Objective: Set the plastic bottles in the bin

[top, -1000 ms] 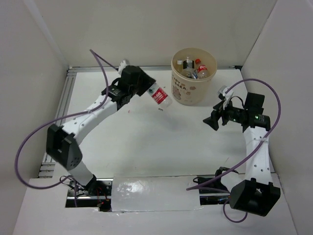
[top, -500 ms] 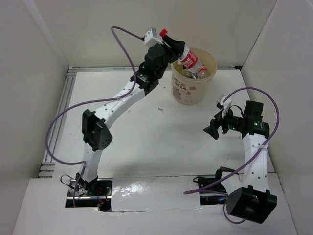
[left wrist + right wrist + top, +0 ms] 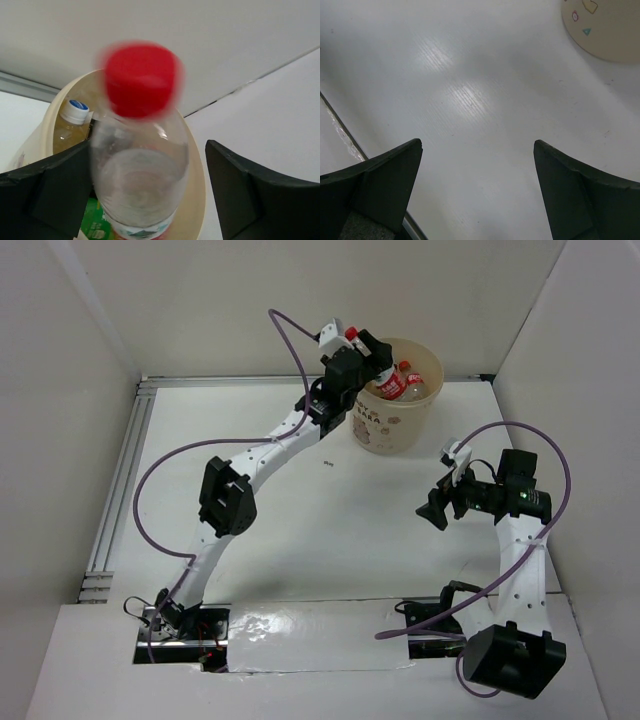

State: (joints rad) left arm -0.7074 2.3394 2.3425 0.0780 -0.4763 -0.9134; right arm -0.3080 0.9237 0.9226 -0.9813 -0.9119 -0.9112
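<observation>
Red-capped bottle (image 3: 140, 170) loose between left claw's (image 3: 148, 150) spread fingers, gap on one side, above bin (image 3: 385, 425) rim. Right claw (image 3: 478, 145) released, over desk (image 3: 470, 100) beside bin.

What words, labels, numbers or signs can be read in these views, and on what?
None can be read.
bin: brown print on its side, too small to read.
red-capped bottle: only the label's edge shows, blurred.
</observation>
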